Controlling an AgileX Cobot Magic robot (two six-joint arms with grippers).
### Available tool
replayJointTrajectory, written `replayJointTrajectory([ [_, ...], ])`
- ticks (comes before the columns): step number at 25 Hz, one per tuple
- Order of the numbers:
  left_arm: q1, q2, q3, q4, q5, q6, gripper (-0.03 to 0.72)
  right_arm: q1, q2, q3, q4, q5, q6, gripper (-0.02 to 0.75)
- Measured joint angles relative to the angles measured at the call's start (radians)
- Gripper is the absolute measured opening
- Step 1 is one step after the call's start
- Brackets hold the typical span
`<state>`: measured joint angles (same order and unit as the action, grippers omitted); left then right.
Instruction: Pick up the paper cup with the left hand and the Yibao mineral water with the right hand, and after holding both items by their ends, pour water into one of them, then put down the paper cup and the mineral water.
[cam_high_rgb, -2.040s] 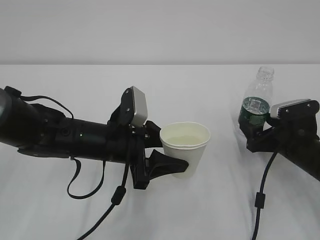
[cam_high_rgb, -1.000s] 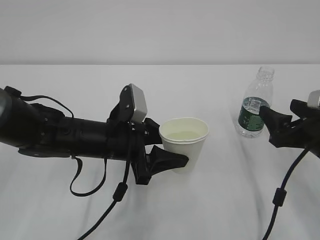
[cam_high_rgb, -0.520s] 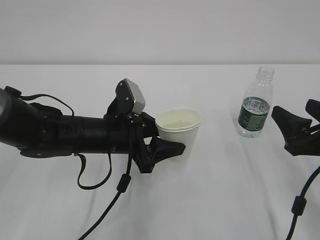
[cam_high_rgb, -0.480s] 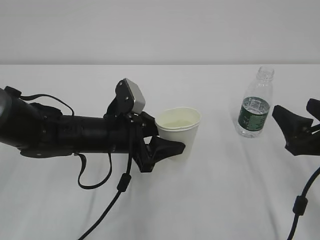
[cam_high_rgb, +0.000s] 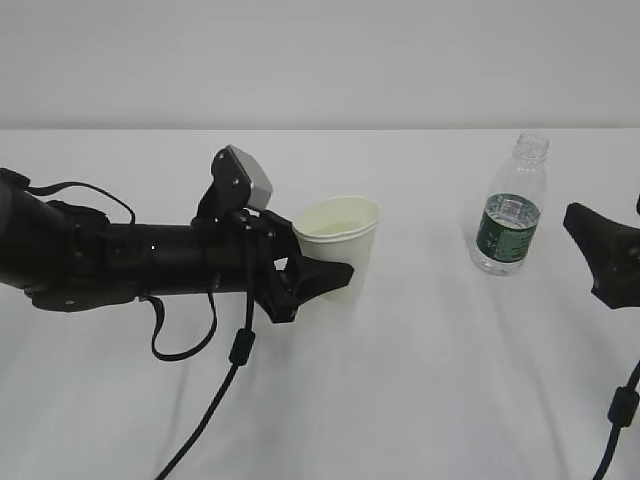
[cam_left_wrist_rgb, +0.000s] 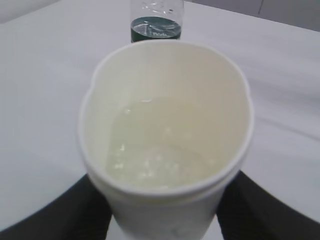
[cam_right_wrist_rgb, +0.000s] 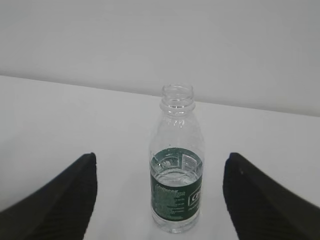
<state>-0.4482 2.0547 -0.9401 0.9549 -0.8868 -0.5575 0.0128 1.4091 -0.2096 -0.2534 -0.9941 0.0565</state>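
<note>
left hand (cam_high_rgb: 325, 282) clamped round the paper cup (cam_high_rgb: 338, 245), water inside, shifted leftward since a moment ago. right hand (cam_high_rgb: 600, 245) spread wide and empty, backed off from the yibao mineral water (cam_high_rgb: 510, 212), now standing free on the table (cam_high_rgb: 420, 400). likely pour done, cup's set-down remaining. one cup, one bottle.

Bare white table (cam_high_rgb: 430, 380) lay wide between the paper cup (cam_high_rgb: 338, 245) and the Yibao mineral water (cam_high_rgb: 510, 215), an easy lane. The left hand (cam_high_rgb: 305, 280) blocked the cup's left side; the bottle stood clear all round.
</note>
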Motion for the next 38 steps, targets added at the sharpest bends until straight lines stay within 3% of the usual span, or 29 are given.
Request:
replayJointTrajectory([
  [17, 0.055, 0.0, 0.0, -0.036, 0.002, 0.002, 0.43, 0.0, -0.246, -0.038, 0.006, 0.34, 0.0, 0.592],
  [38, 0.18, 0.0, 0.0, -0.094, 0.002, 0.037, 0.43, 0.0, -0.263, -0.044, 0.006, 0.403, 0.0, 0.592],
])
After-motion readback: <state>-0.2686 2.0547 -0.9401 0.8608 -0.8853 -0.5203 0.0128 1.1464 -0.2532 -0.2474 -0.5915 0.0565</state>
